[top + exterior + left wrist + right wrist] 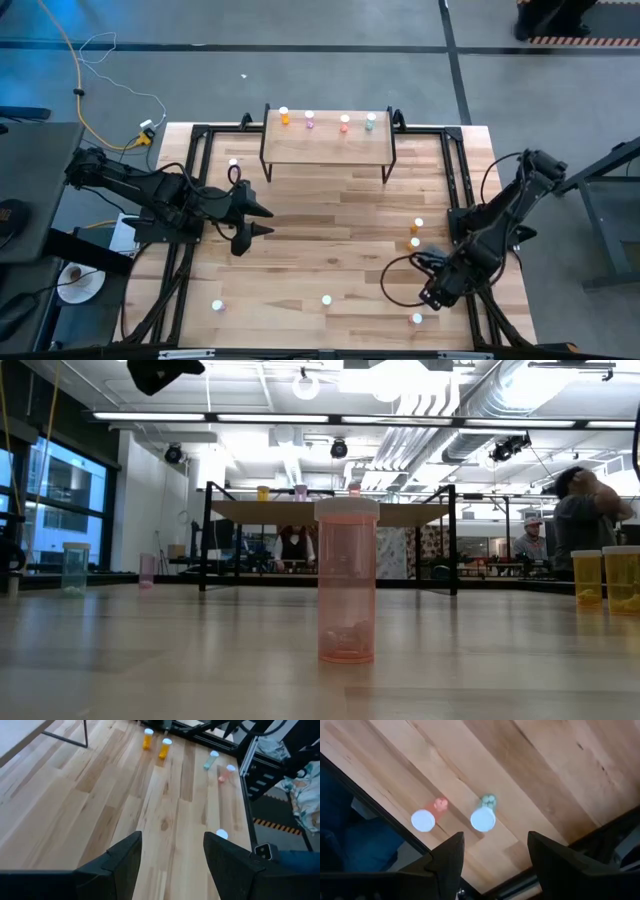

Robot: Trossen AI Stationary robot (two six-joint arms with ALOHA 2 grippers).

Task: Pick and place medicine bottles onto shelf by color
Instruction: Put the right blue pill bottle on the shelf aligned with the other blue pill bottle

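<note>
While hovering part open and empty over a teal bottle [483, 818], was reaching; needed lowering right gripper [492, 857] around it

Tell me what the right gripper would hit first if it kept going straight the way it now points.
Probably the teal-green bottle: in the right wrist view it stands almost in line with the gap of the open right gripper, with the red bottle off to one side. Depth is unclear, so the tabletop might come first.

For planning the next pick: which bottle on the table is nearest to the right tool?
The teal-green bottle, just ahead of the open right tool near the table's front-right edge. The red bottle beside it stands slightly farther off; the two orange bottles are clearly farther.
</note>
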